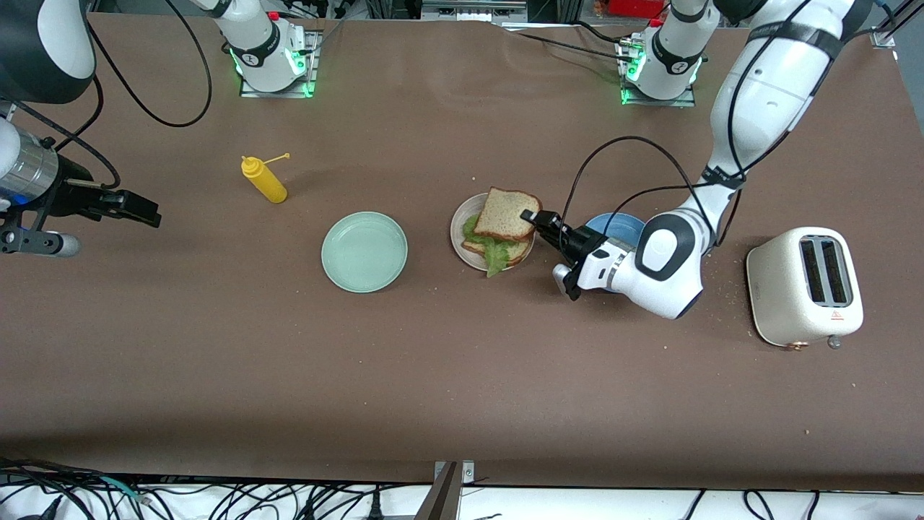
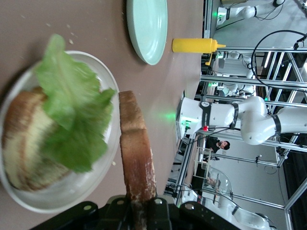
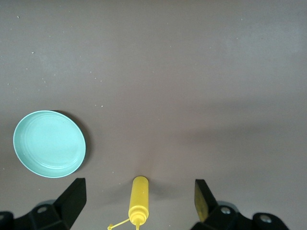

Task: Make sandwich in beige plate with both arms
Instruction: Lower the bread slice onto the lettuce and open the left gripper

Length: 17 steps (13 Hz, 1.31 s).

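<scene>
The left gripper [image 1: 532, 216] was clamped on the edge of the top bread slice [image 1: 507, 214], holding it tilted over the beige plate [image 1: 456, 225]. Under that slice lay the lettuce leaf [image 1: 494, 254] on the bottom bread slice [image 2: 29, 139], both on the plate. Just under the left arm's wrist sat a blue plate [image 1: 617, 225], largely covered by the arm. A white toaster [image 1: 805, 286] stood past the arm toward the left arm's end of the table. The mint-green plate [image 1: 364, 251] lay beside the beige plate, toward the right arm's end, with a yellow squeeze bottle [image 1: 264, 180] near it. The right gripper [image 1: 137, 208] waited in the air over bare table at its own end, fingers spread wide and holding nothing. Crumbs dotted the brown table [image 1: 462, 390] around the beige plate.
</scene>
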Each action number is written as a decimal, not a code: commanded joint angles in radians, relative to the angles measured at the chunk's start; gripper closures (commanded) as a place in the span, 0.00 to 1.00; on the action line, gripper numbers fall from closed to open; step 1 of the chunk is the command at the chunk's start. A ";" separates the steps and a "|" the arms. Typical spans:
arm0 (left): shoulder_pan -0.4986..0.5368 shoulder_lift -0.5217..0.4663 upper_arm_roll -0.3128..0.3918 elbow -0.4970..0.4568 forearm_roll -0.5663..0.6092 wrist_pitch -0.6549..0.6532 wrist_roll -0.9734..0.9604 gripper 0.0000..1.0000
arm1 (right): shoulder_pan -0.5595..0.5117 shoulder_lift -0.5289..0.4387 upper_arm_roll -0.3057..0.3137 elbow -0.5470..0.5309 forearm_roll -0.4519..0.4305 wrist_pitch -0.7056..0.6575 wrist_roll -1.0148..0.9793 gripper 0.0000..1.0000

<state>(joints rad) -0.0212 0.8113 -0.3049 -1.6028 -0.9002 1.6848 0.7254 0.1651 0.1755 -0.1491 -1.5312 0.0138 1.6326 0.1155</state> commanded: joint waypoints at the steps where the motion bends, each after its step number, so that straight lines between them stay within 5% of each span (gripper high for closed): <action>1: -0.003 0.006 -0.005 0.000 -0.039 0.039 0.055 0.23 | -0.006 -0.002 0.002 0.008 0.002 -0.007 -0.005 0.00; 2: 0.003 0.002 -0.005 0.000 -0.029 0.041 0.066 0.00 | -0.006 -0.002 0.002 0.008 0.002 -0.007 -0.005 0.00; 5: 0.015 -0.023 0.006 0.004 -0.017 0.041 0.072 0.00 | -0.006 -0.002 0.002 0.008 0.002 -0.008 -0.005 0.00; 17: 0.015 -0.174 0.053 0.023 0.423 0.058 -0.023 0.00 | -0.006 -0.002 0.002 0.008 0.002 -0.010 -0.005 0.00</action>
<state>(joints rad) -0.0031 0.7129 -0.2788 -1.5663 -0.5488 1.7440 0.7479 0.1650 0.1755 -0.1491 -1.5312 0.0138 1.6326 0.1154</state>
